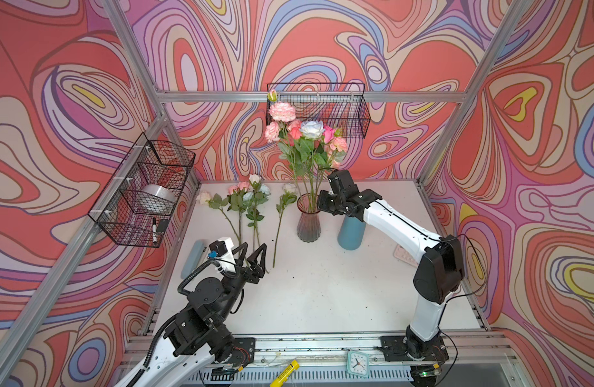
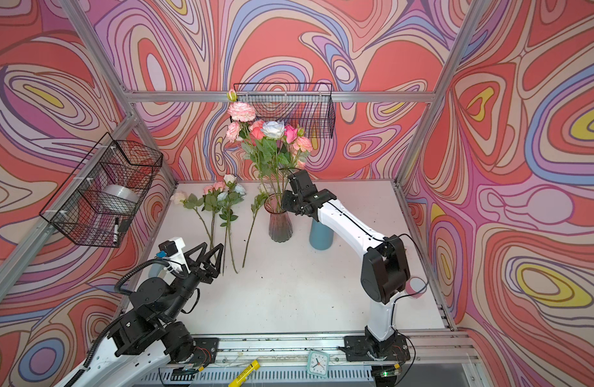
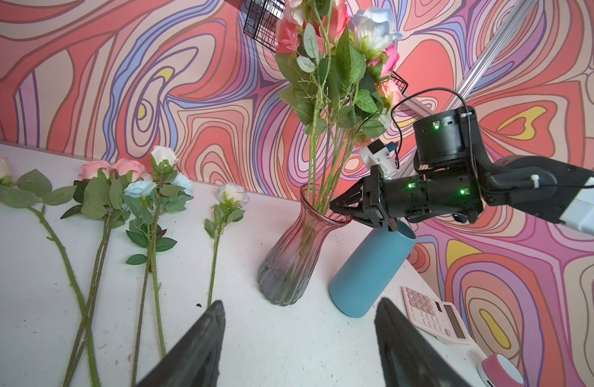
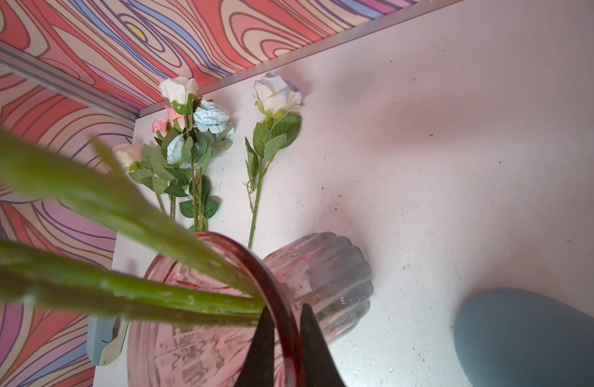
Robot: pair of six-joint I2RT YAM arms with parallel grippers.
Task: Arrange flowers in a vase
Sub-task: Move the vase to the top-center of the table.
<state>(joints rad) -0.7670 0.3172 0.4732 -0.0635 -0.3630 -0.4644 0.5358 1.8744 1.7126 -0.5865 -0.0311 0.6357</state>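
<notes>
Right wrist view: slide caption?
Right gripper pinches the rim of the pink vase beside its stems; loose flowers lie on the table.

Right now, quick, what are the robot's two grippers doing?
Left gripper: open, fingers holding nothing.
Right gripper: shut, fingers pinching the rim of the glass vase.

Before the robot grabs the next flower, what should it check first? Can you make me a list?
1. Left claw open: ok.
2. Left claw holding a flower: not ok, it is empty.
3. Right claw pinching the rim of the glass vase: ok.
4. Glass vase standing upright: ok.
5. Loose flowers lying with stem ends near the left claw: ok.
6. Space in the vase neck for another stem: cannot tell.
</notes>
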